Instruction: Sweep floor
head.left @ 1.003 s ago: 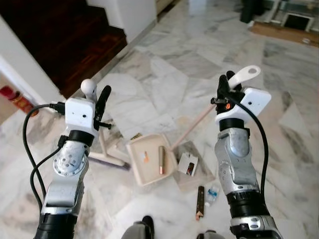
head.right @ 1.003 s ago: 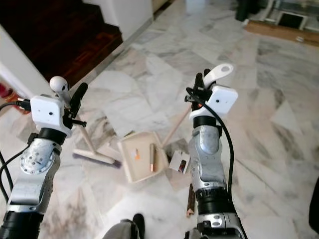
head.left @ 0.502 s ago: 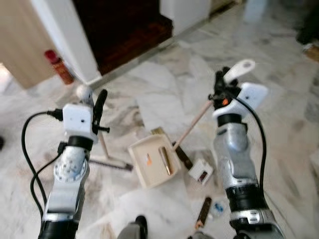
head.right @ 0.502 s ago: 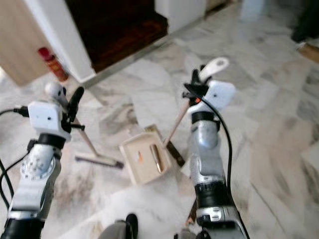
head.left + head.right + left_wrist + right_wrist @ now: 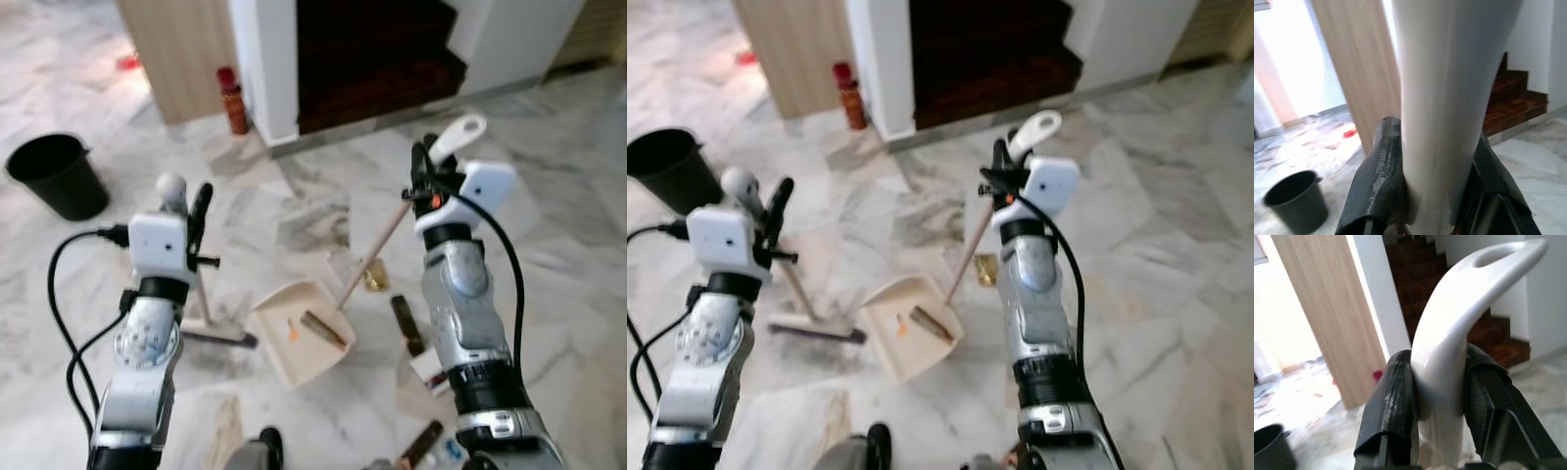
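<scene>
My left gripper [image 5: 186, 201] is shut on the top of the broom's white handle [image 5: 1444, 98]. Its black fingers [image 5: 1378, 181] press both sides of it. The broom head [image 5: 217, 336] rests on the marble floor to the left of the cream dustpan [image 5: 276, 354]. My right gripper [image 5: 428, 168] is shut on the dustpan's long handle [image 5: 377, 250], just below its white looped end [image 5: 1474, 289]. The pan sits on the floor between my arms, holding a brown stick [image 5: 323, 329] and an orange scrap [image 5: 290, 333].
Litter lies right of the pan: a dark bar [image 5: 407, 323], a white box [image 5: 428, 367], a brown bar [image 5: 421, 446] and a gold piece [image 5: 375, 281]. A black bucket [image 5: 57, 174] stands far left. A red bottle [image 5: 233, 100] stands by a white post, with dark stairs [image 5: 377, 54] behind.
The whole view has swung left, bringing the bucket into sight. Both grippers keep their hold on the handles.
</scene>
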`<state>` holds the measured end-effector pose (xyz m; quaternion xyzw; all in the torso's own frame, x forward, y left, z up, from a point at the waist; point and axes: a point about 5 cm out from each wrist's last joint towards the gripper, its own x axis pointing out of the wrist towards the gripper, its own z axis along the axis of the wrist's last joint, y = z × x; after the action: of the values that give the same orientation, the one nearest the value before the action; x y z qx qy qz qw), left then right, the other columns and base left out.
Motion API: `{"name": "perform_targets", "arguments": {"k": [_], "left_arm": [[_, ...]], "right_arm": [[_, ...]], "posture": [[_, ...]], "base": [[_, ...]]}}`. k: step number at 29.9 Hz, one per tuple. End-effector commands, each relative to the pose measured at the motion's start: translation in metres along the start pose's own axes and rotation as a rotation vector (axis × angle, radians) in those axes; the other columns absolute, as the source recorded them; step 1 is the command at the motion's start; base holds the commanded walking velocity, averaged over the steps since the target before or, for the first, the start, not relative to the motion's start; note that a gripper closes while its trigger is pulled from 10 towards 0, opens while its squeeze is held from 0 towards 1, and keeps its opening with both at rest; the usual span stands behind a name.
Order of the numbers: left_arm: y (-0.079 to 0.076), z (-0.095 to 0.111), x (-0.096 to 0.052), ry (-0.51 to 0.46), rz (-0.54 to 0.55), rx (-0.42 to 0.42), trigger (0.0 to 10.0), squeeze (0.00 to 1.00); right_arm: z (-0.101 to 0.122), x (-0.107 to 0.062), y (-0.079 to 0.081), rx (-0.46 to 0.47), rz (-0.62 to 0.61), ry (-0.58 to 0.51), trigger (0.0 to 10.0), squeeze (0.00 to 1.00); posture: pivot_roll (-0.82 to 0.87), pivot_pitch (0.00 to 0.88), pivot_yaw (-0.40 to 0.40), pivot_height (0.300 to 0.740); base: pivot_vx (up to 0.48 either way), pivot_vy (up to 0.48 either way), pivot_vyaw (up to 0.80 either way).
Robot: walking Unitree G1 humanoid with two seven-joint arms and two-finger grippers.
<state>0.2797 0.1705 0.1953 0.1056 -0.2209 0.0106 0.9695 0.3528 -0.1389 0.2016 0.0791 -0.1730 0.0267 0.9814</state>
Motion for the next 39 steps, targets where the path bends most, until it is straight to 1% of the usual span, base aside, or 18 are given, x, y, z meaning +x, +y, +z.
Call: {"name": "perform_targets", "arguments": {"k": [1,3,5,9,10,11,13,15,19,21,22,27,29,31,35,37,39], "left_arm": [[-0.003,0.010,0.000,-0.045,0.000,-0.012,10.0,0.00],[-0.004,0.008,-0.004,-0.035,0.000,-0.005,10.0,0.00],[-0.003,0.007,-0.006,-0.025,0.012,-0.018,10.0,0.00],[-0.003,0.008,-0.013,-0.019,0.010,-0.017,10.0,0.00],[-0.001,0.008,-0.016,-0.010,0.026,-0.016,10.0,0.00],[-0.001,0.008,-0.016,-0.010,0.026,-0.016,10.0,0.00],[0.001,0.006,-0.023,0.012,0.052,0.003,10.0,0.00],[0.001,0.007,-0.028,0.014,0.082,-0.006,10.0,0.00],[-0.005,0.010,-0.034,0.013,0.086,0.004,10.0,0.00],[-0.007,0.011,-0.035,0.015,0.086,0.005,10.0,0.00],[-0.010,0.011,-0.036,0.016,0.089,0.006,10.0,0.00],[-0.018,0.011,-0.036,0.019,0.109,0.004,10.0,0.00],[-0.019,0.010,-0.037,0.023,0.112,0.004,10.0,0.00],[-0.024,0.010,-0.038,0.027,0.104,0.008,10.0,0.00],[-0.027,0.010,-0.036,0.029,0.099,0.000,10.0,0.00],[-0.026,0.013,-0.033,0.019,0.091,0.008,10.0,0.00],[-0.021,0.018,-0.030,0.002,0.085,0.014,10.0,0.00]], "right_arm": [[0.011,0.004,0.001,0.015,0.008,-0.043,10.0,0.00],[0.011,0.005,-0.001,0.014,0.008,-0.040,10.0,0.00],[0.009,0.006,-0.003,0.025,0.000,-0.026,10.0,0.00],[0.009,0.005,-0.004,0.025,0.009,-0.020,10.0,0.00],[0.008,0.004,-0.004,0.025,0.016,-0.015,10.0,0.00],[0.008,0.004,-0.004,0.025,0.016,-0.015,10.0,0.00],[0.007,0.001,-0.004,0.028,0.023,-0.007,10.0,0.00],[0.007,0.001,-0.005,0.025,0.028,-0.003,10.0,0.00],[0.008,0.002,-0.006,0.007,0.052,0.000,10.0,0.00],[0.009,0.004,-0.006,-0.001,0.061,-0.004,10.0,0.00],[0.011,0.006,-0.005,-0.008,0.074,-0.010,10.0,0.00],[0.017,0.010,-0.006,-0.012,0.114,-0.012,10.0,0.00],[0.017,0.011,-0.006,-0.012,0.117,-0.010,10.0,0.00],[0.017,0.012,-0.009,-0.013,0.122,-0.004,10.0,0.00],[0.014,0.014,-0.010,-0.012,0.129,0.013,10.0,0.00],[0.013,0.014,-0.009,-0.007,0.135,0.018,10.0,0.00],[0.012,0.015,-0.005,0.001,0.135,0.020,10.0,0.00]], "posture": [[-0.04,0.170,-0.044,0.740],[-0.03,0.168,-0.050,0.740],[-0.03,0.166,-0.053,0.740],[-0.03,0.157,-0.064,0.740],[-0.03,0.153,-0.067,0.740],[-0.03,0.153,-0.067,0.740],[-0.03,0.145,-0.073,0.740],[-0.03,0.140,-0.082,0.740],[-0.02,0.130,-0.101,0.740],[-0.02,0.130,-0.109,0.740],[-0.02,0.134,-0.127,0.740],[-0.02,0.158,-0.159,0.740],[-0.02,0.160,-0.162,0.740],[-0.03,0.170,-0.169,0.740],[0.00,0.184,-0.154,0.740],[0.02,0.185,-0.139,0.740],[0.02,0.195,-0.128,0.740]], "base": [[0.000,0.000,0.00],[0.000,0.000,0.00],[0.000,0.000,0.00],[0.000,0.000,0.00],[0.000,0.000,0.00],[0.000,0.000,0.00],[0.000,0.000,0.00],[0.000,0.000,0.00],[0.000,0.000,0.00],[0.000,0.000,0.00],[0.000,0.000,0.79],[0.000,0.000,0.79],[0.000,0.000,0.00],[0.000,0.000,0.00],[0.000,0.000,0.00],[0.000,0.000,0.00],[0.000,0.000,0.00]]}}
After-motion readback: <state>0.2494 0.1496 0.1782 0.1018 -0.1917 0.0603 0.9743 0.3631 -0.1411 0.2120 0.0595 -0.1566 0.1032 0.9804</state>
